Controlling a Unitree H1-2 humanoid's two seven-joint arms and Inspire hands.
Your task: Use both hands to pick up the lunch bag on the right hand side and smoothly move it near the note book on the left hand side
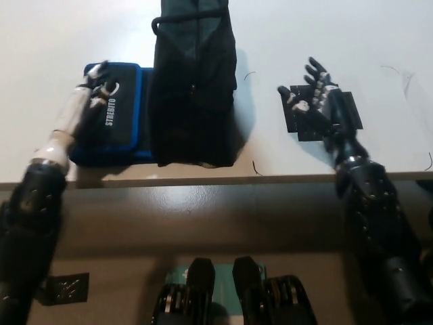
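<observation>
One white left robot hand (97,82) is seen with fingers apart, laid over one flat blue-edged black notebook (111,115) lettered in white on the white desk (54,40). Touching the notebook's right edge, one tall black fabric lunch bag (193,81) with a looped top handle is stood. Further right, one black right robot hand (314,91) is spread open, holding nothing, above one black square patch (342,122).

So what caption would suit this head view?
Black lunch bag set beside blue notebook, left hand and right hand open.
</observation>
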